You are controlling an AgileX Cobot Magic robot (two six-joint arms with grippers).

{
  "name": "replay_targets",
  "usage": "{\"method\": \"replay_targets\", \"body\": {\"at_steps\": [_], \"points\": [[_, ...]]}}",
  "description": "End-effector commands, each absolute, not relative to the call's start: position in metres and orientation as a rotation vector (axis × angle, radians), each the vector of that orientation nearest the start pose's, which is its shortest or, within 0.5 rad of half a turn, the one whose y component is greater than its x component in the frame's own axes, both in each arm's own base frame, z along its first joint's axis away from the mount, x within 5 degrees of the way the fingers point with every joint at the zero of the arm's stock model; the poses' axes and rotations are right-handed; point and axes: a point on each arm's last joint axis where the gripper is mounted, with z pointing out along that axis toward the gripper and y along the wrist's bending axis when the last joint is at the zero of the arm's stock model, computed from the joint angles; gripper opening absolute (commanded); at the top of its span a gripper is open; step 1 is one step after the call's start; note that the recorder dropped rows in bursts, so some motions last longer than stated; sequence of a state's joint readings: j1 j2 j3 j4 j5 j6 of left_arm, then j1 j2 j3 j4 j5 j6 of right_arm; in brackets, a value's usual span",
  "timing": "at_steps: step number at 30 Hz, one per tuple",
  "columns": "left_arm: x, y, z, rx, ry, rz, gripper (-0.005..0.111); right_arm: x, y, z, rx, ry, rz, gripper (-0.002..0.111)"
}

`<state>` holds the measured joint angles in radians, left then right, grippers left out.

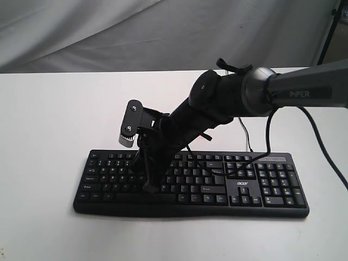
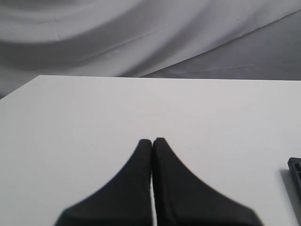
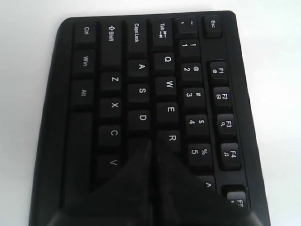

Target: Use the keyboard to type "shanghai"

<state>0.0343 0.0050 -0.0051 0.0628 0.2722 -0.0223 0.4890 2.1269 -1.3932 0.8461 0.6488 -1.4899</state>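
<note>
The black keyboard [image 1: 244, 186] with white legends and an "acer" logo lies across the white table. My right arm reaches over its left half, and my right gripper [image 1: 150, 188] is shut, with its tip down among the letter keys. In the right wrist view the keyboard [image 3: 141, 66] fills the frame and the shut right gripper [image 3: 153, 141] points at the key just past D, beside R. Whether the tip touches the key I cannot tell. My left gripper [image 2: 152, 140] is shut on nothing over bare table, and a corner of the keyboard [image 2: 296, 175] shows at the frame's edge.
A thin black cable [image 1: 246, 133] runs from the keyboard's back edge toward the far side of the table. Grey cloth [image 1: 109, 32] hangs behind the table. A black stand leg [image 1: 328, 32] rises at the back right.
</note>
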Motion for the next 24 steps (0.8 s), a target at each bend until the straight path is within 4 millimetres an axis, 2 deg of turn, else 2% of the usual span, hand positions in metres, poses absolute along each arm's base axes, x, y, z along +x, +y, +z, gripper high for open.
{"method": "replay_targets", "body": {"at_steps": [1, 7, 18, 24], "points": [[0.055, 0.003, 0.189, -0.007, 1.749, 0.063, 0.001, 0.361, 0.239, 0.138, -1.632, 2.007, 0.534, 0.0], [0.055, 0.003, 0.189, -0.007, 1.749, 0.063, 0.001, 0.361, 0.239, 0.129, -1.648, 2.023, 0.547, 0.0], [0.055, 0.003, 0.189, -0.007, 1.749, 0.063, 0.001, 0.361, 0.239, 0.129, -1.657, 2.019, 0.541, 0.0], [0.055, 0.003, 0.189, -0.007, 1.749, 0.063, 0.001, 0.36, 0.239, 0.123, -1.672, 2.026, 0.551, 0.0]]}}
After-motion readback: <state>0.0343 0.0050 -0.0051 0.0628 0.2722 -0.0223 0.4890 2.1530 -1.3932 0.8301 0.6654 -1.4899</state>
